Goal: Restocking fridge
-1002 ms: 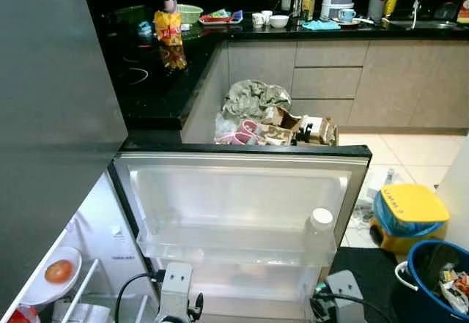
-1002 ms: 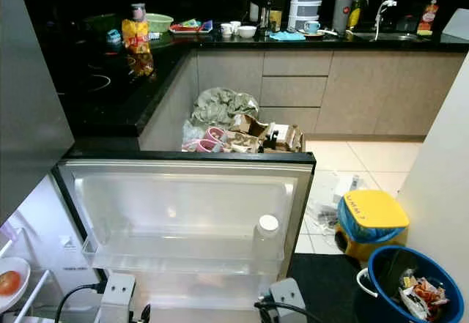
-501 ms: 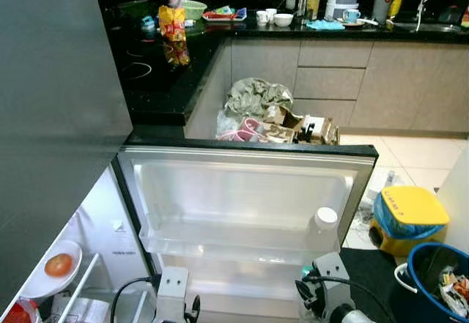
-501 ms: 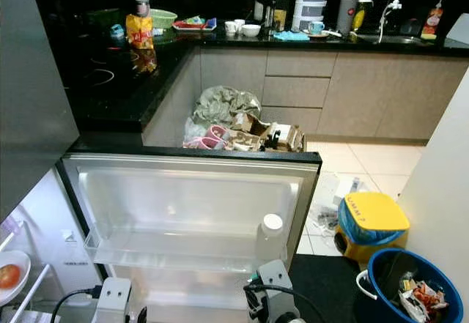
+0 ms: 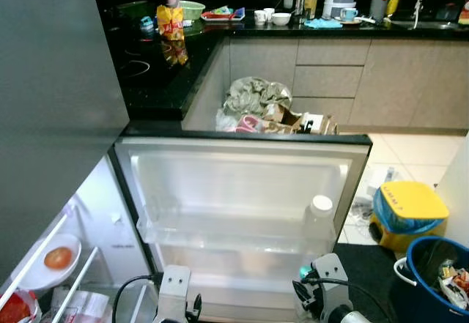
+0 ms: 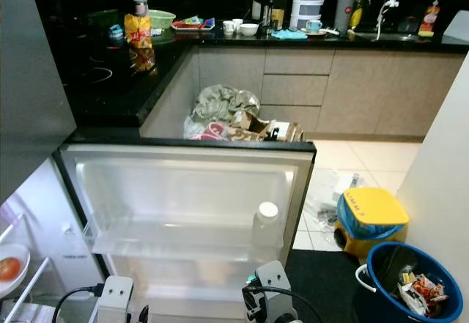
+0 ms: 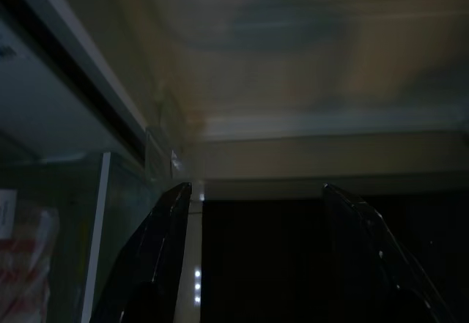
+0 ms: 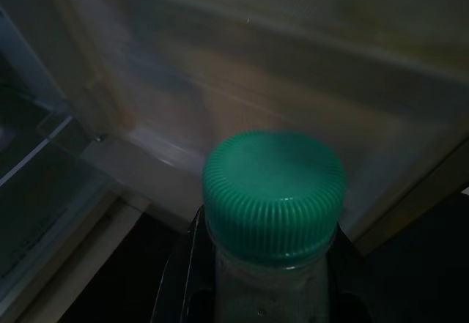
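Note:
The fridge door stands open in front of me. A clear bottle with a white cap sits at the right end of the door's upper shelf. My right gripper is shut on a clear bottle with a green cap, held upright low before the door's lower part; the green cap peeks out beside the right wrist. My left gripper is open and holds nothing, low by the door's hinge side. A tomato on a white plate rests on a fridge shelf at the left.
A yellow-lidded bin and a blue bucket of rubbish stand on the floor to the right. Boxes and bags are piled behind the door. A black counter with a snack bag runs along the back left.
My right arm has come up at the lower right, bringing the green-capped bottle toward the door. The camera has shifted slightly; the white-capped bottle stays in place.

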Motion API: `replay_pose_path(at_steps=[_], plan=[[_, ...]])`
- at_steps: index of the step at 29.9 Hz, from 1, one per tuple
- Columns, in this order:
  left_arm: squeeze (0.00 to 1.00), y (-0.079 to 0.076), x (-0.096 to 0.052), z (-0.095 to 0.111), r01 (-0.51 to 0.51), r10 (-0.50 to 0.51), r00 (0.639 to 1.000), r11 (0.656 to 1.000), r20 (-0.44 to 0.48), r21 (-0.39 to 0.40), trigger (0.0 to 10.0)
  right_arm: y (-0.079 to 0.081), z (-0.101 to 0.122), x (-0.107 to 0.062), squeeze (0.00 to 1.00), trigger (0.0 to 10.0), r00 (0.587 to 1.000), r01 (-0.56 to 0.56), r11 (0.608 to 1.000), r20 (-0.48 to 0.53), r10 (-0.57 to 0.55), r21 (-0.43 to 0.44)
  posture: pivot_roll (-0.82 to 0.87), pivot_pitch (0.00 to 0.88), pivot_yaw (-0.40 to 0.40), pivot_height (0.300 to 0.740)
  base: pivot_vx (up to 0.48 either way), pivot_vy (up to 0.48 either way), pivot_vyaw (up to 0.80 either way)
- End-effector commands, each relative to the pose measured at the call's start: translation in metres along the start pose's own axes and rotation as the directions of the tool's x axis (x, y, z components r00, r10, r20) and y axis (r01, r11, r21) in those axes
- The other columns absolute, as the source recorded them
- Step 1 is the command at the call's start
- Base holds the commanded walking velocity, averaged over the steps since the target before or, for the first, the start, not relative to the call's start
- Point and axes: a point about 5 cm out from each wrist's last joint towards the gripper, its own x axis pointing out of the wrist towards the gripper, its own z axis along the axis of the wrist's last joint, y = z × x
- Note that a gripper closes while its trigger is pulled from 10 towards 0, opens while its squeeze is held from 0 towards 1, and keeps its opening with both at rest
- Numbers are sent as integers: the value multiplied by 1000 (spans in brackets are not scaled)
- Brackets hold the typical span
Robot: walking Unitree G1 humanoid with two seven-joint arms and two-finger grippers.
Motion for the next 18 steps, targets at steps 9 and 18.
replay_pose_path(at_steps=[9, 18], plan=[[0, 4, -2, -4, 1, -1, 1000, 1000, -16, 21, 10000, -3, 12, 0, 0, 10000, 994, 27, 1000, 104, -28, 9, -26, 107, 7, 630, 0, 0, 0], [0, 8, -4, -6, -2, 2, 1000, 999, -13, 33, 10000, -5, 31, 4, 0, 10000, 982, 54, 998, 184, -48, -26, -18, 107, 8, 630, 0, 0, 0]])
